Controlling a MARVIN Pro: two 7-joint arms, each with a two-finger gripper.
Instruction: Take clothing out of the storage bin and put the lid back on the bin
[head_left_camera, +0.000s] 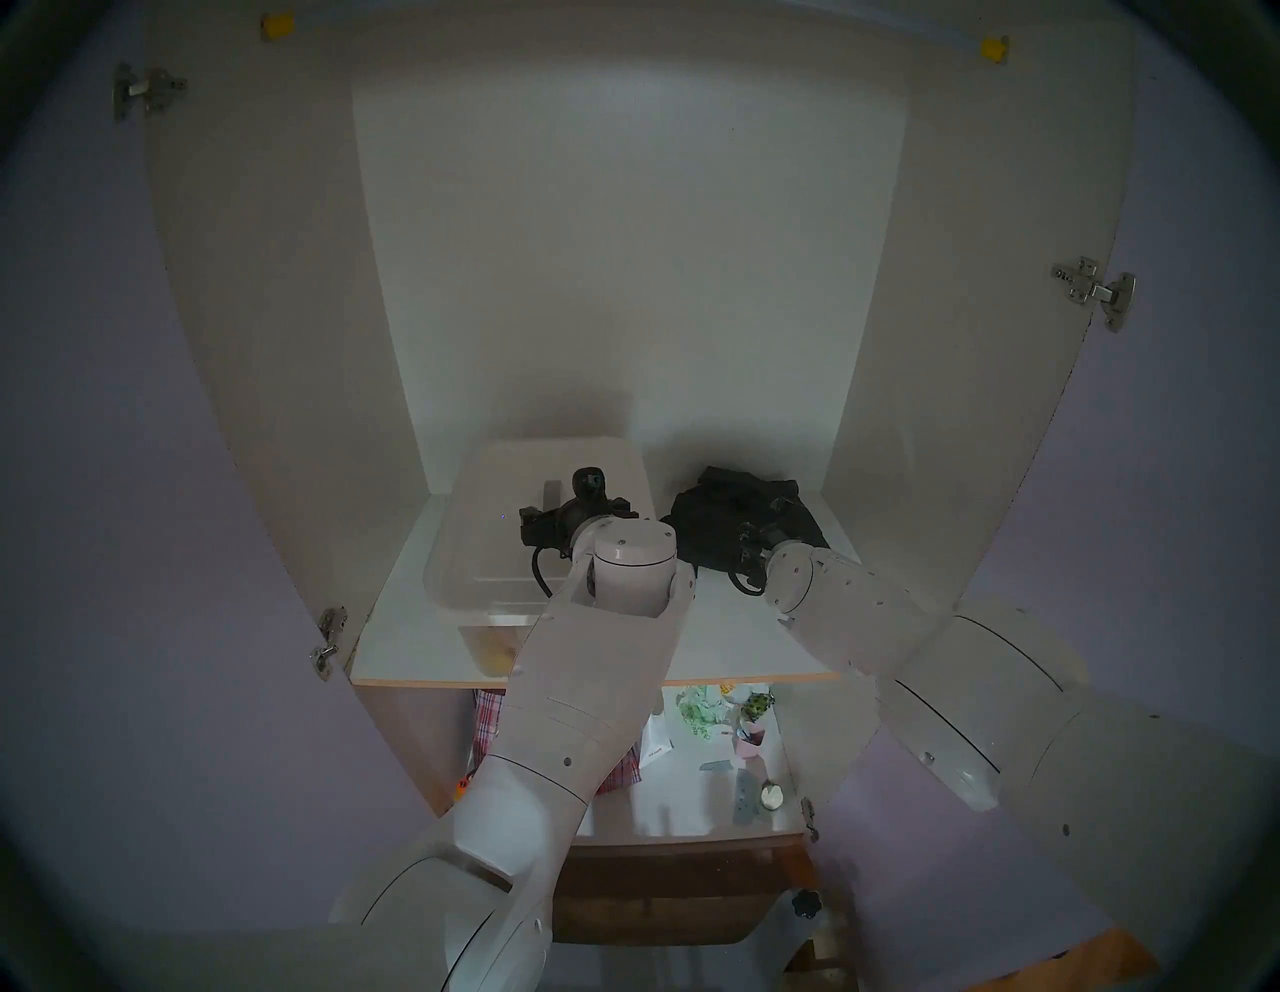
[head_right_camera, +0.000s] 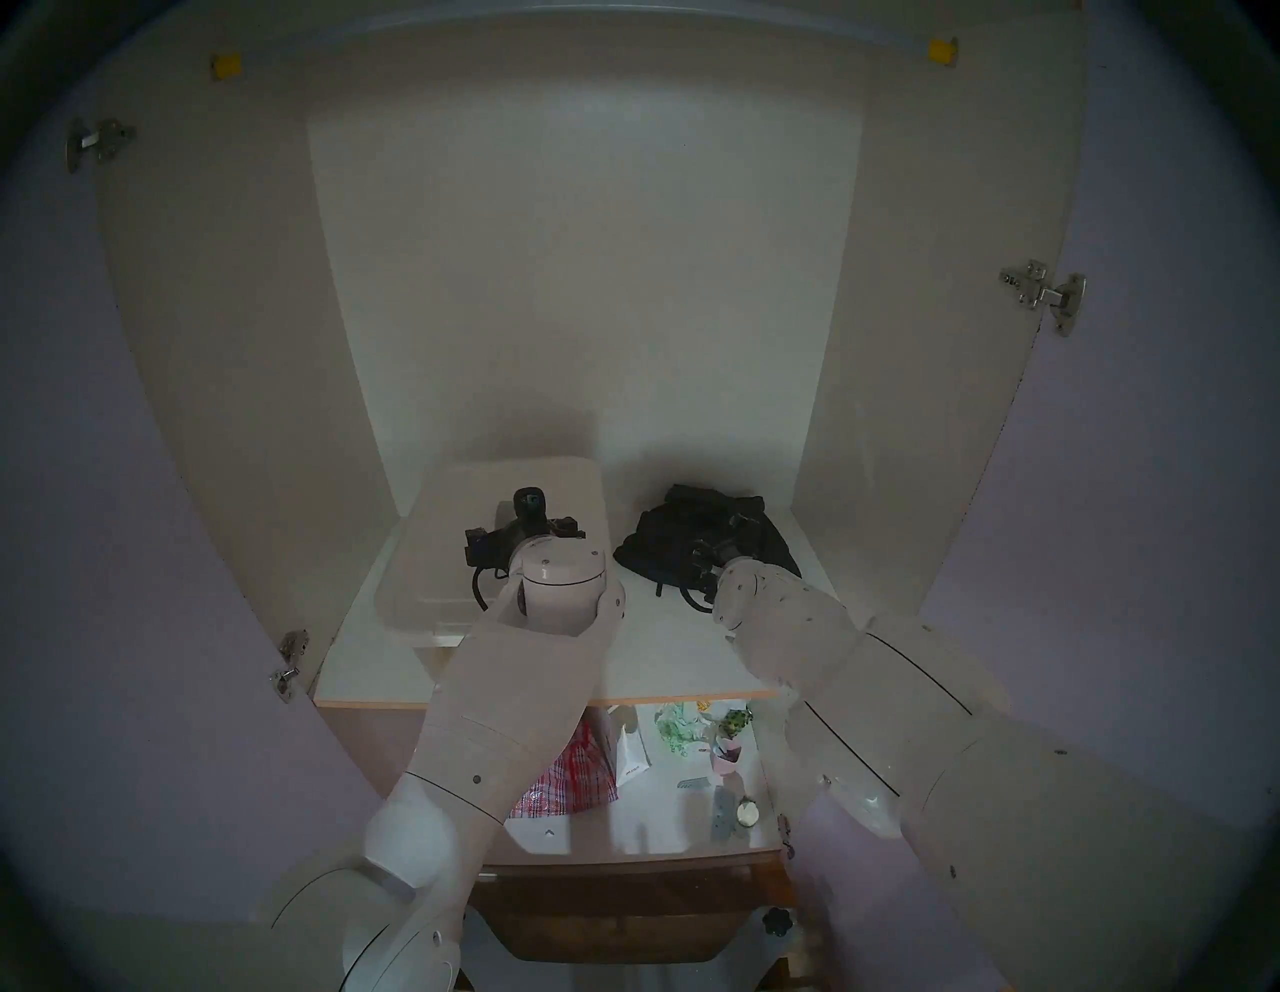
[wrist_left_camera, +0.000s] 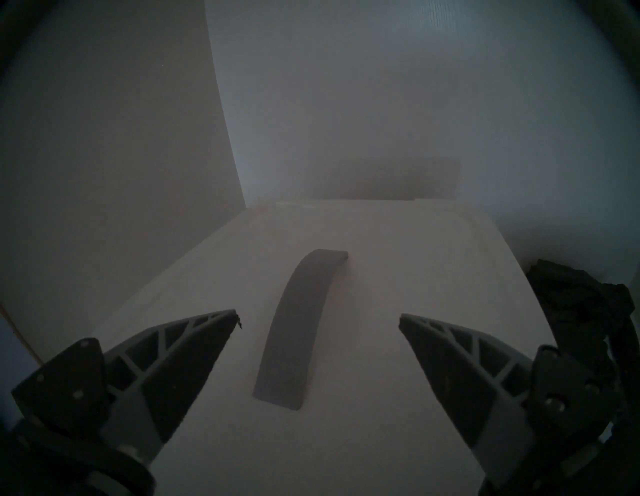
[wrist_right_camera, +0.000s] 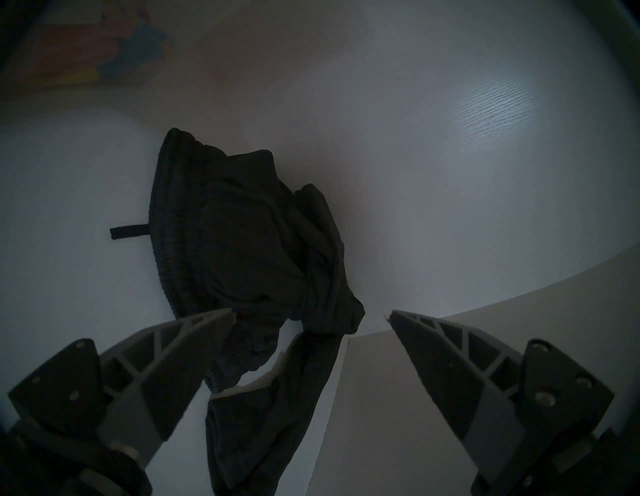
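Note:
The white lid (head_left_camera: 485, 526) lies on top of the storage bin (head_left_camera: 485, 637), at the left of the cabinet shelf. Its grey strip handle (wrist_left_camera: 298, 329) runs down the middle of the left wrist view. My left gripper (wrist_left_camera: 318, 317) hovers just over that handle, open, with one finger on either side and nothing held. The black clothing (head_left_camera: 727, 512) sits bunched on the shelf to the right of the bin, outside it. My right gripper (wrist_right_camera: 311, 313) stands open above the clothing (wrist_right_camera: 242, 242). A strip of the fabric trails down between its fingers, but they do not pinch it.
The white shelf (head_left_camera: 727, 637) is closed in by the cabinet's side and back walls. A lower shelf holds a red-and-white checked bag (head_right_camera: 568, 776) and small items (head_left_camera: 734, 727). Something yellow (head_left_camera: 499, 654) shows through the bin's front wall.

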